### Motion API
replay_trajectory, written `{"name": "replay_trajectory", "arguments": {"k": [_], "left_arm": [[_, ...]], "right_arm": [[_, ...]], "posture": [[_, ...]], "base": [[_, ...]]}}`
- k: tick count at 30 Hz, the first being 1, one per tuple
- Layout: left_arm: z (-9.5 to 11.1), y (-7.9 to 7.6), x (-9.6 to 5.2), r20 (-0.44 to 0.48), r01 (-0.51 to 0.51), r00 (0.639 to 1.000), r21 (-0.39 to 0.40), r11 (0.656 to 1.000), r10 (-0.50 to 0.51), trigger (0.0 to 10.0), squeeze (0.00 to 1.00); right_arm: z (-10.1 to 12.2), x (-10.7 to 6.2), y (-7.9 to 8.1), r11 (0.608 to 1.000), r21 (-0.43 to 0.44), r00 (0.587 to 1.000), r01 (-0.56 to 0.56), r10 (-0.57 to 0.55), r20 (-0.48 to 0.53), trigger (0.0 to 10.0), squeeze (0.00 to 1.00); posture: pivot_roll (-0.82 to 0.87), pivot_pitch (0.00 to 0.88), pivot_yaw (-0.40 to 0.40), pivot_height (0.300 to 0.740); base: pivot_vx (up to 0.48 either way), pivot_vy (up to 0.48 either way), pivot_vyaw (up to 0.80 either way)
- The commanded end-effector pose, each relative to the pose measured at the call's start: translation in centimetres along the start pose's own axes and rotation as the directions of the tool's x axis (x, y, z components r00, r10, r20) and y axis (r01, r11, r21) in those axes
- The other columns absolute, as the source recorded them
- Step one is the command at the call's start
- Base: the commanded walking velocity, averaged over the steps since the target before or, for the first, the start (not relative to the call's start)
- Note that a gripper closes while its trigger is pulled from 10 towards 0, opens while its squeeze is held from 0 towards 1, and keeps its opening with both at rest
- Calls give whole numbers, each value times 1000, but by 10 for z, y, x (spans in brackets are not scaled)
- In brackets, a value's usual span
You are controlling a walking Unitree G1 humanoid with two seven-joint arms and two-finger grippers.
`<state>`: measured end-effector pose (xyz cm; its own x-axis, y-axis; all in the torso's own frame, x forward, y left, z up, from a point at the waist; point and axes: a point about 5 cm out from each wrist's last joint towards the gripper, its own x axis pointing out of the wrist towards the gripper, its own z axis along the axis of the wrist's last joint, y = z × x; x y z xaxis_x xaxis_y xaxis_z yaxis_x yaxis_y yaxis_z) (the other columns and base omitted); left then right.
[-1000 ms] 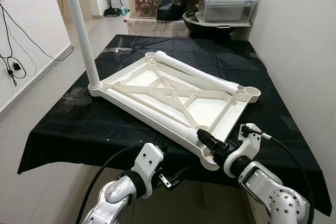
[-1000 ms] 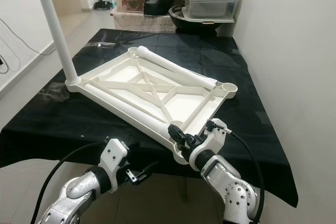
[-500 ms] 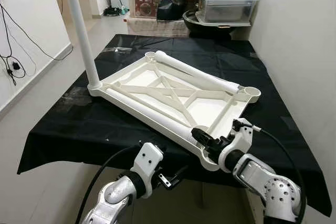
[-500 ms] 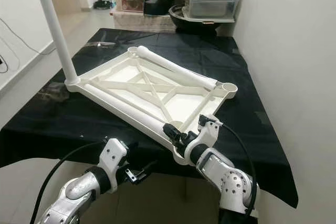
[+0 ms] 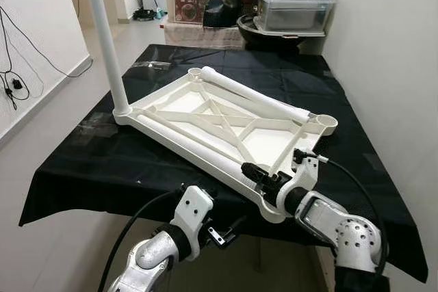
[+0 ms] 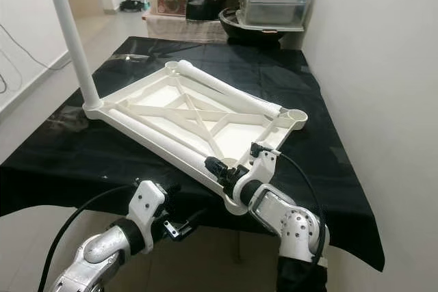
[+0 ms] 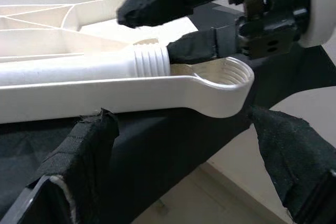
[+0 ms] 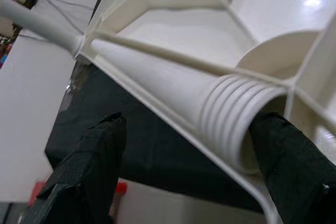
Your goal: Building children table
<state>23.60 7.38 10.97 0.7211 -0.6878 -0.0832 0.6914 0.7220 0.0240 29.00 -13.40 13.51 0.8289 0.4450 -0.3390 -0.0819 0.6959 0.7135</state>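
Over the last second the right tool (image 5: 254, 174) has advanced from the near corner of the upturned white tabletop (image 5: 205, 111) onto the threaded end of the loose leg (image 5: 198, 148) lying along the tabletop's near edge; the tabletop and legs have kept their places. The right wrist view shows the two black fingers (image 8: 86, 169) spread to either side of the ribbed end (image 8: 236, 119), with one fingertip at its mouth and the other still clear of the tube, so the tool is open and not yet clamped. This suggests the step in hand is taking hold of this leg so that it can be raised and screwed into the empty corner socket (image 7: 223, 77) just beside it. One leg (image 5: 106, 39) already stands upright in the far left corner; another (image 5: 256, 94) lies along the far edge. The right forearm reaches in low from the near right, elbow bent, wrist turned toward the leg. The left tool (image 5: 222, 234) is held at the front edge of the black-draped surface (image 5: 102, 162), fingers parted, holding nothing.
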Motion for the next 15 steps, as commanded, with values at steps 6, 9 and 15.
{"name": "replay_trajectory", "arguments": {"k": [6,9,15], "left_arm": [[2,-3,-2,-4,4,1000,-12,1000,-4,10000,0],[2,-4,-2,-5,2,1000,-16,1000,-2,10000,0],[1,-4,-2,-12,3,1000,-16,1000,-3,10000,0]], "right_arm": [[-6,11,9,998,40,997,-48,50,-54,10000,0],[-7,15,9,997,61,997,-52,56,-61,10000,0],[3,15,26,950,164,963,-265,269,-1,10000,0]], "posture": [[155,0,-103,740],[155,0,-105,740],[158,0,-104,740]], "base": [[0,0,0],[0,0,0],[0,0,0]]}}
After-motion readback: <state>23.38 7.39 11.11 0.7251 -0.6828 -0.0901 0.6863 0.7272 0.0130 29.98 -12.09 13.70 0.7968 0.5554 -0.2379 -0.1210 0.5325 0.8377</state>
